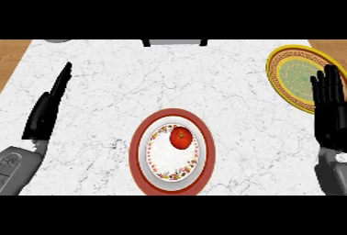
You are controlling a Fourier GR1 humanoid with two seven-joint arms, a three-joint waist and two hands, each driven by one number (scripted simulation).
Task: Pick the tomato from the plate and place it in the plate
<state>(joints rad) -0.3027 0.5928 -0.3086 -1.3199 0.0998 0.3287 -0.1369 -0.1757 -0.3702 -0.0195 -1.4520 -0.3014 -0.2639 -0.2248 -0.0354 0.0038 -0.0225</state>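
Tomato point(181, 137): on red-rimmed plate point(136, 142), upper right of its floral centre.
Yellow plate point(296, 73): far right of counter point(136, 78), well apart.
L hand point(46, 110): left side, edge-on, fingers straight, pressed together, empty.
R hand point(331, 105): overlaps yellow plate's edge, fingers straight, slightly spread, empty.

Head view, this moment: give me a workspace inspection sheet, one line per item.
Surface: white marbled counter.
Job's things: tomato lies on the red-rimmed plate, toward its upper right; yellow plate at the far right, nothing seen on its visible part.
Clutter: two grey items cut off at the counter's far edge, too little shown to identify.
Hands: left hand open at the left, fingers straight, apart from both plates; right hand open, fingers up, overlapping the yellow plate's right side in view; neither holds anything.
Cables: nothing seen.
Surroundings: brown wood beyond the counter's far corners.
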